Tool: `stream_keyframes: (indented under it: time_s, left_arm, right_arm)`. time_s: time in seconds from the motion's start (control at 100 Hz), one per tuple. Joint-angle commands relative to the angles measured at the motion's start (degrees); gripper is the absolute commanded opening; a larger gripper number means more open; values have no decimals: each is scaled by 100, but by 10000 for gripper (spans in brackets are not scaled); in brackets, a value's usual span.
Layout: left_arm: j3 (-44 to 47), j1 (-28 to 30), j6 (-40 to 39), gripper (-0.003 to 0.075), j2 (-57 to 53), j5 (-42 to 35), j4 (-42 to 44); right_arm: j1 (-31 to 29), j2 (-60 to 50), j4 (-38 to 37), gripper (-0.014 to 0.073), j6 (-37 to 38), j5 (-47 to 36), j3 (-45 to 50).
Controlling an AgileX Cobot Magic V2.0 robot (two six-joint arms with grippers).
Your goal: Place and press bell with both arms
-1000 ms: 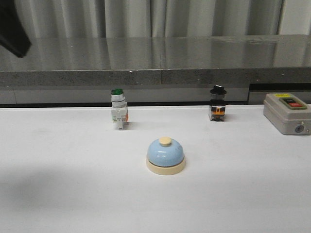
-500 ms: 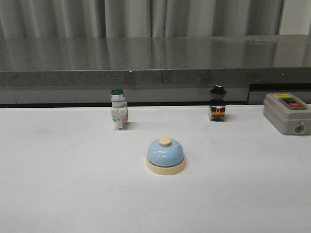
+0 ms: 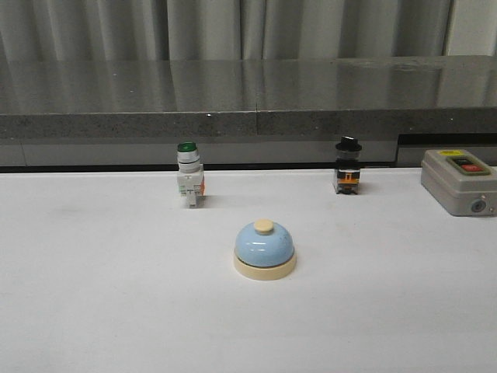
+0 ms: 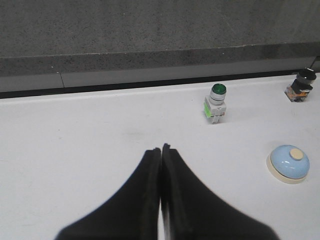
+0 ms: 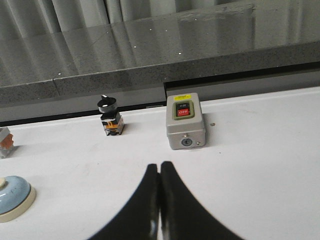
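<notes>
- Front view: the bell (image 3: pixel 265 249) sits upright on the white desk (image 3: pixel 93 311), near the middle, with bare surface all round it.
- Behind it to the left stands a green-capped switch (image 3: pixel 189 176); behind to the right a black-capped switch (image 3: pixel 348 166). Both are well apart from the bell and close to the desk's back edge.
- A grey switch box (image 3: pixel 460 182) lies at the right, cut off by the frame edge. A dark stone ledge (image 3: pixel 248 97) runs along behind the desk. Neither arm shows in this view.
- Left wrist view: the left claw (image 4: pixel 161 148) hangs above bare desk, its two dark fingers pressed together at the tips — nothing between them.
- The bell (image 4: pixel 288 163) lies well off to one side of the claw, the green-capped switch (image 4: pixel 216 102) beyond it, and the black-capped switch (image 4: pixel 300 85) near the frame edge.
- Right wrist view: the right claw (image 5: pixel 159 165) is likewise closed tip to tip and holds nothing, over open desk.
- The switch box (image 5: pixel 185 127) stands just ahead of it, with the black-capped switch (image 5: pixel 110 116) beside that.
- Only part of the bell (image 5: pixel 15 197) shows here — the frame edge cuts it off — and a sliver of the green-capped switch's body at the same edge is too little to make out.
</notes>
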Motion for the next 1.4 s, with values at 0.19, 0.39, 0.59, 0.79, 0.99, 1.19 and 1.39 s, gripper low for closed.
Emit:
stream_keyframes:
  time_s: [0.19, 0.39, 0.59, 0.79, 0.99, 1.19, 1.39]
  left_arm:
    - [-139, 23, -58, -21, 4, -373, -96]
    - [-139, 23, -58, -21, 4, -373, -96]
    - [12, 23, -58, -21, -85, -706, 351]
    - [695, 82, -58, -21, -776, -1555, 646]
    - [1592, 344, -58, -21, -1633, -2176, 992]
    - [2543, 437, -58, -21, -2471, -2958, 1014]
    - [3200, 437, -58, -21, -3096, -3225, 1002]
  right_arm:
    - [-45, -112, 0, -64, -44, -467, -114]
    - [-45, -112, 0, -64, -44, -467, -114]
    - [-45, -112, 0, -64, -44, -467, -114]
    - [-45, -112, 0, -64, -44, -467, -114]
    - [-45, -112, 0, -64, -44, -467, -114]
    - [-45, -112, 0, -64, -44, -467, -114]
    - [-45, -112, 0, -64, -44, -467, -114]
